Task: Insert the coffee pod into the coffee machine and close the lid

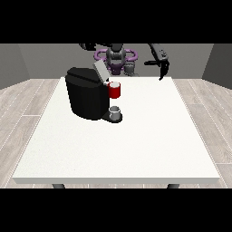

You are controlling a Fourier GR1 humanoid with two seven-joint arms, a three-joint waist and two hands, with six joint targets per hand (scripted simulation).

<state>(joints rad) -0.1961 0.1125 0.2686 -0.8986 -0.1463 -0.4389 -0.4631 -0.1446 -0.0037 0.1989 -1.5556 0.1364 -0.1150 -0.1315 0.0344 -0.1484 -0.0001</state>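
White bench [136, 145]: pod [115, 90] sits at machine [86, 93], lid [100, 71] up. Robot hand [162, 68] upper right, grip unclear; you press lid squarely.

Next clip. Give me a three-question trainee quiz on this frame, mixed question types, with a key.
1. True or false: the coffee machine's lid is closed.
2. The small grey cup stands: A) at the white table's near edge, B) at the machine's base, below the red part, C) in a robot hand.
3. Fill in: the robot hand at the view's right is raised above the table's ____ edge.

Key: 1 false, the lid is tilted up. 2 B. 3 far.
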